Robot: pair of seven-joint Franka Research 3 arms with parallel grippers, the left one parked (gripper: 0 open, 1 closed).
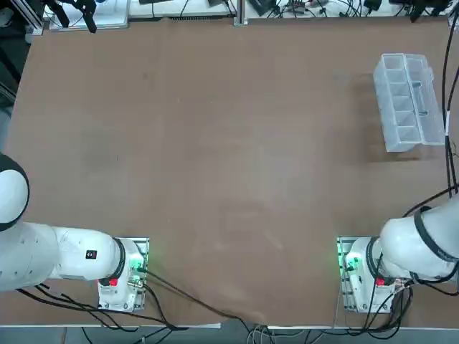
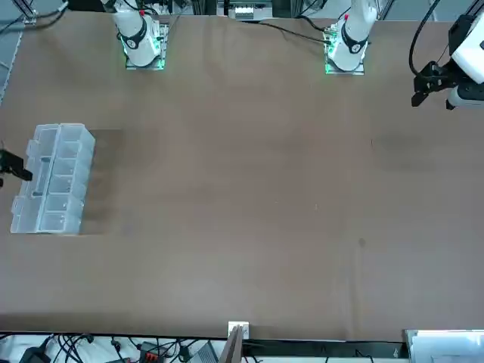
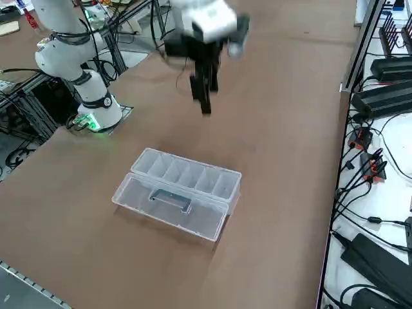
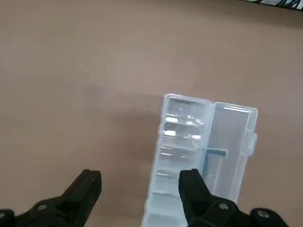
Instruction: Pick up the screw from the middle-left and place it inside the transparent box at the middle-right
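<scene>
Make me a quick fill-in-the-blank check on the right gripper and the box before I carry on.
1. The right gripper hangs ____ the table.
2. Between its fingers it holds ____.
3. Seen from the robot's own place, the box lies toward the ____ side of the table.
4. The lid of the box is not shut but ____.

Missing words: above; nothing; right; open.

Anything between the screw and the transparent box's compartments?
Nothing visible: only bare tabletop separates the screw from the transparent box. The open lid lies on its far side. The right gripper hovers near the box, jaws open.
</scene>
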